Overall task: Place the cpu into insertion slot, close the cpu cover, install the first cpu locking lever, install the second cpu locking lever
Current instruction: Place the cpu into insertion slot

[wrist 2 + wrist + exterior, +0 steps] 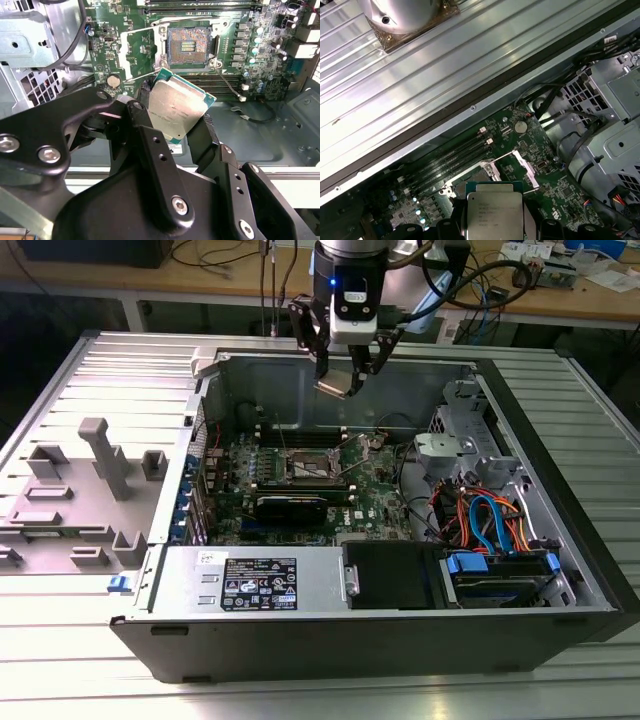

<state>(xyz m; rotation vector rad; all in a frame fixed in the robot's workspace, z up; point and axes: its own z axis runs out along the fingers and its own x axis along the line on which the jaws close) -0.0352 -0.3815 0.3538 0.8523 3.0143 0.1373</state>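
My gripper [342,375] hangs above the open computer case, shut on the cpu [335,386], a flat square chip with a silvery top. In the second wrist view the cpu [177,110] [493,214] sits tilted between the black fingers [150,135]. Below it on the green motherboard the insertion slot [189,46] [313,468] lies bare, its gold contacts showing. The cpu cover [136,52] [525,167], a thin silvery frame, stands swung open beside the slot. A thin wire locking lever [229,82] sticks out from the slot's other side.
Memory slots [305,430] run behind the slot. A drive cage with blue and orange cables [490,530] fills the exterior view's right; a silvery power supply [260,585] sits at the front. A grey plastic fixture [90,480] lies outside the case on the left.
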